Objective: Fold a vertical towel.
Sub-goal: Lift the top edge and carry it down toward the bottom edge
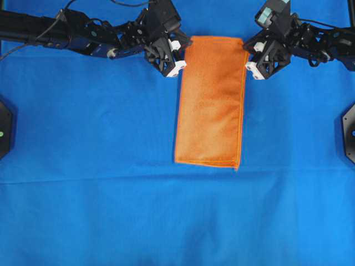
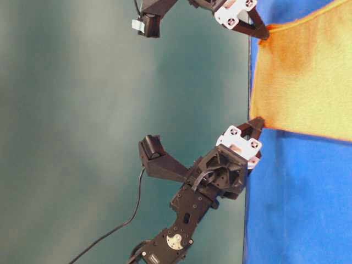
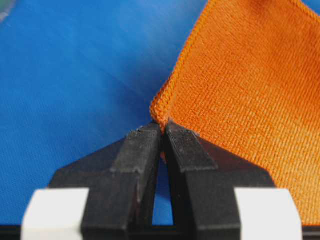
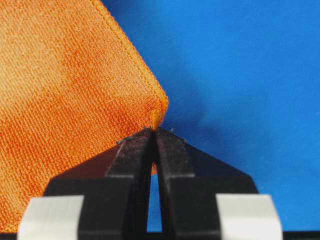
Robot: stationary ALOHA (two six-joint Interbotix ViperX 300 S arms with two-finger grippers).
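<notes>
**A:** Where's everything sitting relative to the towel (image 1: 211, 100)?

**B:** Going left to right: the left gripper (image 1: 178, 62) is at the towel's top-left corner, fingers pinched tight on that corner. You can see the orange edge bunched between the tips in the left wrist view. The towel itself lies flat, long side vertical, on the blue cloth (image 1: 100, 194).

**A:** And the other side?

**B:** The right gripper (image 1: 250, 62) is at the towel's top-right corner, clamped on it the same way.
</notes>
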